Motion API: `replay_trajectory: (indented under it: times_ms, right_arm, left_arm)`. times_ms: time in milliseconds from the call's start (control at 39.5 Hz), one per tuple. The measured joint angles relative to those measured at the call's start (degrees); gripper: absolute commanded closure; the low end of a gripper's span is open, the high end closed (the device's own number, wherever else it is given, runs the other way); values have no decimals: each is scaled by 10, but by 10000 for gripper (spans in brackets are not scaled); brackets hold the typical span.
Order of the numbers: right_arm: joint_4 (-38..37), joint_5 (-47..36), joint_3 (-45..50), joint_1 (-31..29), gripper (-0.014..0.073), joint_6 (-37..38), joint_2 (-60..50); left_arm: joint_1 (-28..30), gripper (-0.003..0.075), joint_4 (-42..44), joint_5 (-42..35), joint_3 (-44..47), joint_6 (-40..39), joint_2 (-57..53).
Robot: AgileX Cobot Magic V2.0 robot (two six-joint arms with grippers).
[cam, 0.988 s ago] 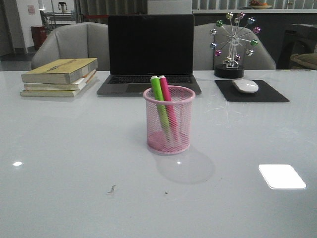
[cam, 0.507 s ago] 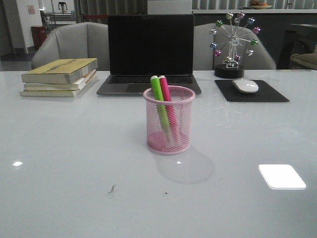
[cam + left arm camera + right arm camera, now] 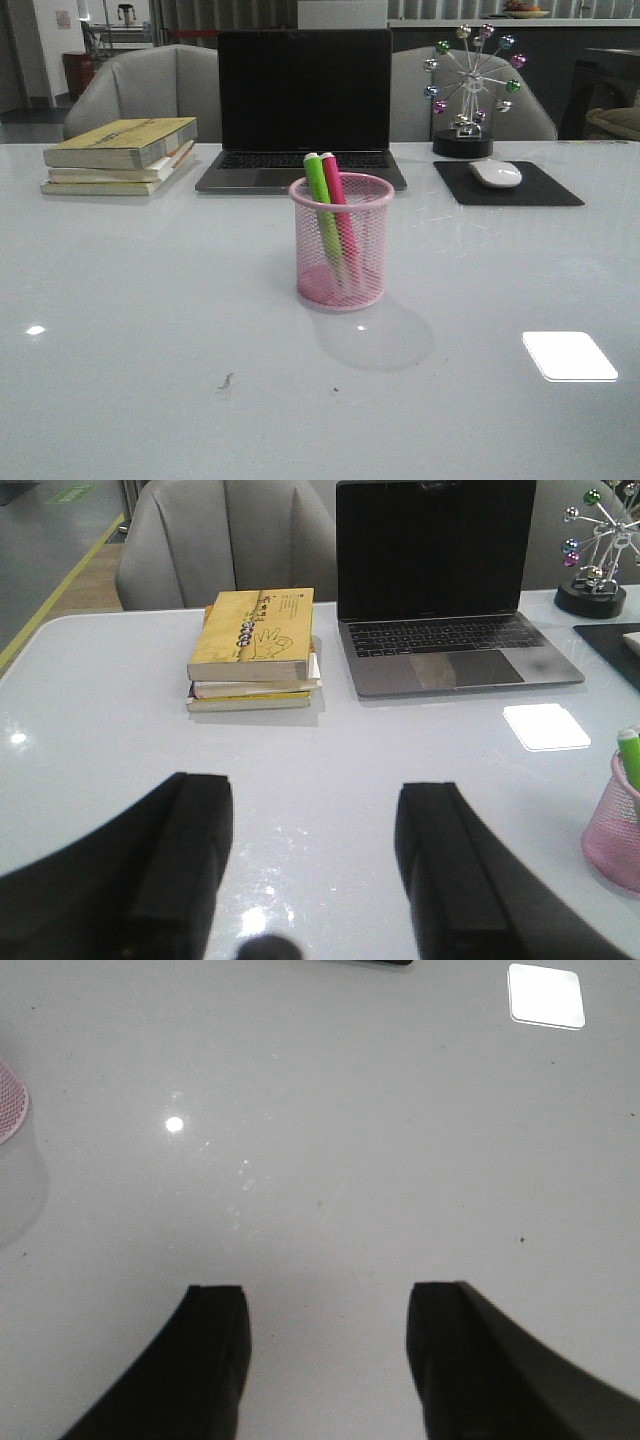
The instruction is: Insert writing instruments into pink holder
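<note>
Markers, lime green marker (image 3: 322,205) and pink marker (image 3: 339,205), lean inside pink holder (image 3: 341,243); left gripper (image 3: 315,865) and right gripper (image 3: 328,1355) both part open, empty, clear above table (image 3: 150,300).

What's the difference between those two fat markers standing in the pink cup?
The green marker is lime coloured; the pink marker is bright pink. In the front view the green marker stands on the left, the pink marker touching it on the right. Both stand in the pink mesh cup, lean the same way, look about equally thick and poke above its rim.
</note>
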Motion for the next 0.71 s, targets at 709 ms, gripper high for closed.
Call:
replay_trajectory:
  times_ms: [709]
  right_arm:
    - [-18, -1, 0, 5, 124, 0, -82]
  left_arm:
    - [0, 295, 0, 1, 0, 0, 0]
